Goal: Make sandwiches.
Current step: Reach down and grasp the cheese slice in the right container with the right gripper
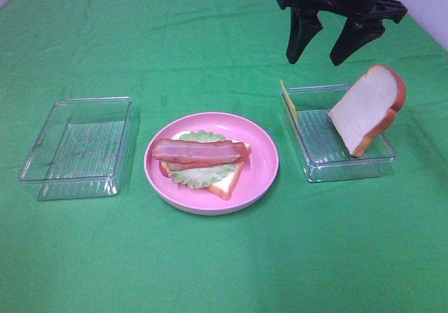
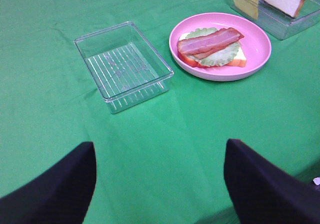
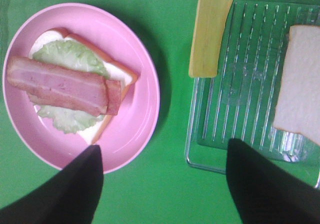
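A partial sandwich (image 1: 201, 161) lies on the round pink plate (image 1: 262, 160): a bread slice, pale green lettuce (image 3: 70, 58) and bacon strips (image 3: 60, 83) on top. It also shows in the left wrist view (image 2: 210, 47). A second bread slice (image 1: 367, 108) leans against the right clear tray's (image 1: 318, 169) wall. A yellow cheese slice (image 3: 207, 31) leans on that tray's other edge. My right gripper (image 1: 329, 47) hangs open and empty above the tray's far side. My left gripper (image 2: 160, 184) is open and empty over bare cloth, out of the high view.
An empty clear tray (image 1: 80, 145) stands left of the plate. Green cloth (image 1: 224, 271) covers the whole table. A white wall strip (image 1: 430, 12) shows at the far right corner.
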